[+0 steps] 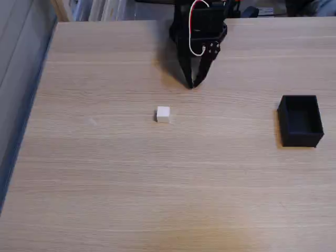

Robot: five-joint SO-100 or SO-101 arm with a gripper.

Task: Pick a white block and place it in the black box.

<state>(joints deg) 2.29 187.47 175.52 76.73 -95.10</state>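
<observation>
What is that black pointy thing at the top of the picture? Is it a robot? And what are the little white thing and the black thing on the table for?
Yes, it is a small robot arm. The picture comes from a camera that stands still and looks down at a wooden table. The black pointy part is the arm's gripper, with two fingers it uses like a pinch. White and red wires run along the arm. Right now the fingers meet at the tips and hold nothing.

The little white thing is a white block, lying alone in the middle of the table, a bit in front of the fingers. The black thing on the right is an open black box; what shows of its inside looks empty. The arm's job is to pick up the block and put it in the box. It has not done so yet.
</observation>
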